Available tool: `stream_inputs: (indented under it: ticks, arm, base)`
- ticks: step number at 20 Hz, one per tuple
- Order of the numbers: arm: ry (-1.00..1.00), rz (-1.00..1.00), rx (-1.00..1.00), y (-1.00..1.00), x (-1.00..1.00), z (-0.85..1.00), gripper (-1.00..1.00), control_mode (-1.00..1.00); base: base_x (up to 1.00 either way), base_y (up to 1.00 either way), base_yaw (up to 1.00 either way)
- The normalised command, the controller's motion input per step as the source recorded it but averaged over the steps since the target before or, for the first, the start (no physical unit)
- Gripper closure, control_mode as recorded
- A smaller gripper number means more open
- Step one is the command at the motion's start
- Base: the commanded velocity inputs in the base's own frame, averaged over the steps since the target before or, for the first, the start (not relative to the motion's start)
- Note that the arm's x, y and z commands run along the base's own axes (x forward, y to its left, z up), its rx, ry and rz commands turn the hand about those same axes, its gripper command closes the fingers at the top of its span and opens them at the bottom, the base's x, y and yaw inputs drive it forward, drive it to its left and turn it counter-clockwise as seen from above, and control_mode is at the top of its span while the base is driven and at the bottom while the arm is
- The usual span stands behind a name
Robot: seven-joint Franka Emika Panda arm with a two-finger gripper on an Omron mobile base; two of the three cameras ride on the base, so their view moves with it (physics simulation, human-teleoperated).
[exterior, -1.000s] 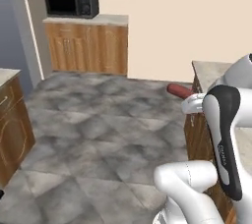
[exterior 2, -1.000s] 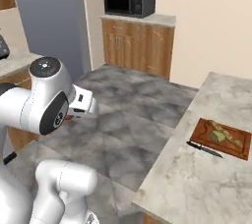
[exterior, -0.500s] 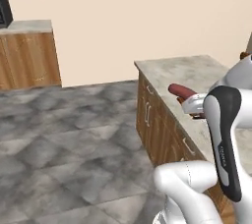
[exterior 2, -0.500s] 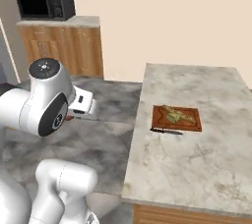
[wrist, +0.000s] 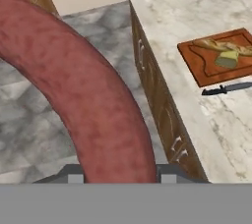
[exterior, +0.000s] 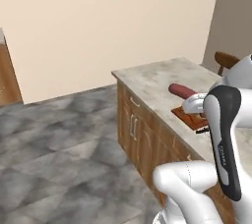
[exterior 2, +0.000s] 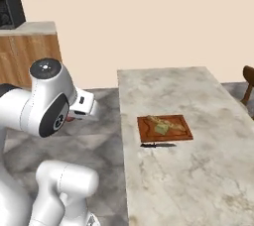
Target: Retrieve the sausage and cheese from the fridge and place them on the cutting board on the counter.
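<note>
counter [exterior 2: 198, 170]: a big marbled beige-grey top was seen over light wooden cabinets [exterior: 142, 134] with silver handles, stretching off to the arm's right
cutting board [exterior 2: 164, 128]: the reddish-brown board was laid flat on the counter, kinda near its front edge
knife [exterior 2: 158, 145]: a small black-handled one was parked just beside the board's near edge, on the stone
cheese [wrist: 227, 60]: the pale wedge was already sat on the board
sausage [wrist: 83, 95]: the reddish-brown link was held up over the grey floor, well apart from the board
gripper [wrist: 118, 171]: it was clamped around the sausage, which was sticking out past the fingertips
</note>
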Motion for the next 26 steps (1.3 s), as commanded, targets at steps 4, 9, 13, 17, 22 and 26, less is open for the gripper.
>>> stream_inputs:
  ticks: [4, 9, 13, 17, 22, 26]
  arm:
    - [0.00, 0.00, 0.00, 0.00, 0.00, 0.00, 1.00, 1.00]
    - [0.00, 0.00, 0.00, 0.00, 0.00, 0.00, 1.00, 1.00]
    - [0.00, 0.00, 0.00, 0.00, 0.00, 0.00, 1.00, 1.00]
    - [0.00, 0.00, 0.00, 0.00, 0.00, 0.00, 1.00, 1.00]
    - [0.00, 0.00, 0.00, 0.00, 0.00, 0.00, 1.00, 1.00]
    - [0.00, 0.00, 0.00, 0.00, 0.00, 0.00, 1.00, 1.00]
  base:
    - [0.67, 0.37, -0.46]
    - [0.61, 0.35, -0.54]
    - [0.56, 0.34, -0.59]
    - [0.45, 0.53, -0.41]
    - [0.27, 0.65, -0.35]
    - [0.34, 0.45, -0.56]
